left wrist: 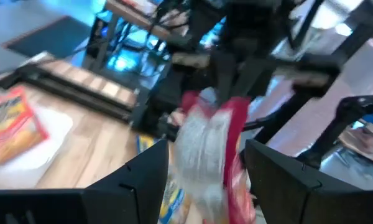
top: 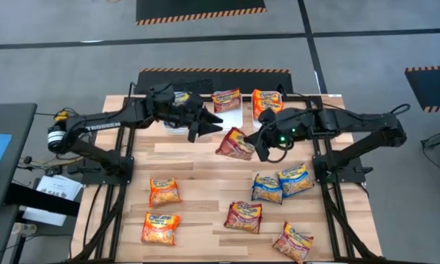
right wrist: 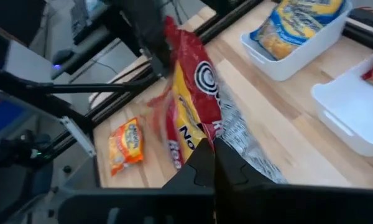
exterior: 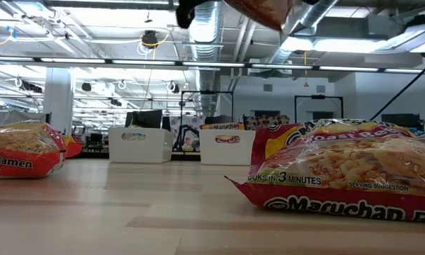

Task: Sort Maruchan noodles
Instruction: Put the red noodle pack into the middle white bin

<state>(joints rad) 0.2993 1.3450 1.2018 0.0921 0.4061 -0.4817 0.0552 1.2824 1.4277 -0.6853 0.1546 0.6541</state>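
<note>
A light wooden table (top: 205,198) seen from above, with two dark robot arms reaching toward its far middle. Three white bins stand along the far edge: the left bin (top: 177,123) mostly hidden under the left arm, the middle bin (top: 231,117) holding a maroon packet (top: 226,100), and the right bin (top: 258,121) holding an orange packet (top: 267,101). The right gripper (top: 260,149) is pinched shut on one edge of a maroon Maruchan packet (top: 236,144), holding it in the air above the table just in front of the middle bin; the packet hangs on the side of the gripper facing the left arm. The left gripper (top: 214,122) has its fingers partly open and holds nothing; it points toward the raised packet, which lies just ahead of its fingertips, close but apart. On the near half of the table lie loose packets: two orange ones (top: 163,191) at the left, a maroon one (top: 243,215) in the middle, two blue ones (top: 281,182) overlapping at the right, and another maroon one (top: 292,241) at the near right edge.
</note>
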